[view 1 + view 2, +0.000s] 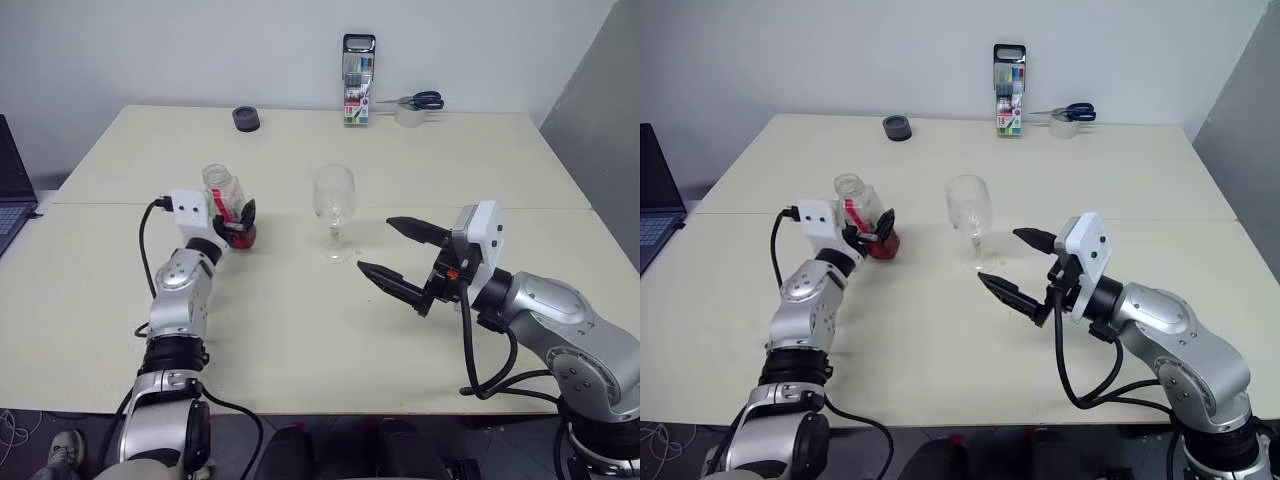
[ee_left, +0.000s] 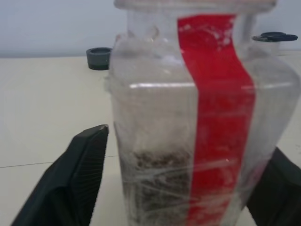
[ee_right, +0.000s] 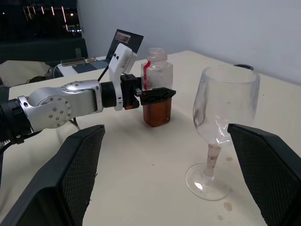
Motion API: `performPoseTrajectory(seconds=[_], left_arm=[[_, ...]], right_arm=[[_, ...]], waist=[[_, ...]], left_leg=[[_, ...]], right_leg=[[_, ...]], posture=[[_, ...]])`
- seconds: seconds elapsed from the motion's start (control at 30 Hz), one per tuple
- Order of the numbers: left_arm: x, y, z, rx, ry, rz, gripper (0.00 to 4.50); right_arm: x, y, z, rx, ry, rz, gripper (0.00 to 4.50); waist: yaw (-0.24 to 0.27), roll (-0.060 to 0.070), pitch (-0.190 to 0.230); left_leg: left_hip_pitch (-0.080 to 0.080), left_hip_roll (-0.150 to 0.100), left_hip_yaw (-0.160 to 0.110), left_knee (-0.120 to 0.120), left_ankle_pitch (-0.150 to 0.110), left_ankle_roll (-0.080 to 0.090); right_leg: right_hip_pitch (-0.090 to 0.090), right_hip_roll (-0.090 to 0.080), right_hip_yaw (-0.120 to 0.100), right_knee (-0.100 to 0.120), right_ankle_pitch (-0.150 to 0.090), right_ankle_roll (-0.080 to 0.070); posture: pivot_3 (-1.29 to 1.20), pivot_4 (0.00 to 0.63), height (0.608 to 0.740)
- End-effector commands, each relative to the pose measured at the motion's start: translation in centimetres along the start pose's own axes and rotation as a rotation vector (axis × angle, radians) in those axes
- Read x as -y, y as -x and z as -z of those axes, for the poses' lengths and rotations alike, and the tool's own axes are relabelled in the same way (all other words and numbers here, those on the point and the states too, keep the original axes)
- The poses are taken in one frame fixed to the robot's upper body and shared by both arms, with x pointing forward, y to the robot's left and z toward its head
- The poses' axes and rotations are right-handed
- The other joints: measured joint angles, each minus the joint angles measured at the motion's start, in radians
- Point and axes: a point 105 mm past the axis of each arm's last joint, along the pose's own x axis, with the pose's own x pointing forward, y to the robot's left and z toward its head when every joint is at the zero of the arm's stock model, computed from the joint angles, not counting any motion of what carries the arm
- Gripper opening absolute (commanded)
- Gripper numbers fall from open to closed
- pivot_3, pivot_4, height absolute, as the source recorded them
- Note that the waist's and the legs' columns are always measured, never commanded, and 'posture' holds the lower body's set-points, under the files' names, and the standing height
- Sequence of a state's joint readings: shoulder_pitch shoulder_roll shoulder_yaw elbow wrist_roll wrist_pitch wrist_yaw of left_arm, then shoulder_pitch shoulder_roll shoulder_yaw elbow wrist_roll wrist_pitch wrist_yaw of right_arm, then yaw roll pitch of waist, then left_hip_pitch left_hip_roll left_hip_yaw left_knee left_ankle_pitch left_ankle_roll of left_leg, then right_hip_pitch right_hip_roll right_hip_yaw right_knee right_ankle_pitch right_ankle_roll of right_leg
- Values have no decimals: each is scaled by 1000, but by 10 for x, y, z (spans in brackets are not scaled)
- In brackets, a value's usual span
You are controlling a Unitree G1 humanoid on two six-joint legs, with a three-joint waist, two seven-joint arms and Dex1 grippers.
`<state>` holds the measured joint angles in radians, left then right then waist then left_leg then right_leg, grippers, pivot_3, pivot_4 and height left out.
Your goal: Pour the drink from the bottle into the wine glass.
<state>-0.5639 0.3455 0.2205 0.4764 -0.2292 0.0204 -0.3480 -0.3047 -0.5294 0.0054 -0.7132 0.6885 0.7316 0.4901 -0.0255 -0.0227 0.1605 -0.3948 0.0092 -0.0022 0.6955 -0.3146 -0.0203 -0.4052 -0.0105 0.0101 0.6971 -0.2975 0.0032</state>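
Two black fingers of my left gripper [image 1: 237, 222] flank the bottle [image 1: 226, 203] low down, though I cannot tell whether they press it. It stands uncapped on the table [image 1: 300, 330], the drink [image 3: 157, 113] in its lower part, left of the wine glass [image 1: 334, 210]. My right gripper [image 1: 398, 255] hovers spread wide near the glass.
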Motion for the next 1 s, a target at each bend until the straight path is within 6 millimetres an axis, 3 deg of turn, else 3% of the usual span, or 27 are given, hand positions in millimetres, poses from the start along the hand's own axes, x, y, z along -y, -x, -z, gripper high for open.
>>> performPoseTrajectory(seconds=[0.03, 0.13, 0.3, 0.37, 0.77, 1.0], left_arm=[[4, -3, -13, 51, -23, 24, 2669], [1, -3, -13, 50, -25, 22, 1832], [0, -4, -14, 48, -46, 17, 1762], [4, -7, -21, 48, -154, 47, 1762], [48, -42, -119, 247, -647, 272, 1762], [68, -54, -145, 301, -874, 336, 1762]], right_arm=[[-1, 3, -11, 38, 47, 11, 4500], [-1, 4, -9, 34, 50, 18, 4500], [1, 5, -7, 34, 52, 23, 4500], [3, 6, -8, 39, 59, 31, 4500], [17, -3, -31, 112, 116, 80, 4500], [31, -12, -39, 162, 112, 118, 4500]], waist=[[0, 0, 0], [0, 0, 0], [0, 0, 0], [0, 0, 0], [1, -1, 1], [0, -1, 1]], left_leg=[[0, 0, 0, 0, 0, 0], [0, 0, 0, 0, 0, 0], [0, 0, 0, 0, 0, 0], [0, 0, 0, 0, 0, 0], [-3, -1, -2, 1, 0, 0], [-3, -1, -1, 1, 0, 0]], right_leg=[[0, 0, 0, 0, 0, 0], [0, 0, 0, 0, 0, 0], [0, 0, 0, 0, 0, 0], [0, 0, 0, 0, 0, 0], [-1, 0, -2, 0, 0, 0], [-2, 0, -1, 0, 0, 0]], posture=[[0, 150, 740], [0, 150, 740], [0, 150, 740], [0, 150, 740], [0, 150, 740], [0, 150, 740]])
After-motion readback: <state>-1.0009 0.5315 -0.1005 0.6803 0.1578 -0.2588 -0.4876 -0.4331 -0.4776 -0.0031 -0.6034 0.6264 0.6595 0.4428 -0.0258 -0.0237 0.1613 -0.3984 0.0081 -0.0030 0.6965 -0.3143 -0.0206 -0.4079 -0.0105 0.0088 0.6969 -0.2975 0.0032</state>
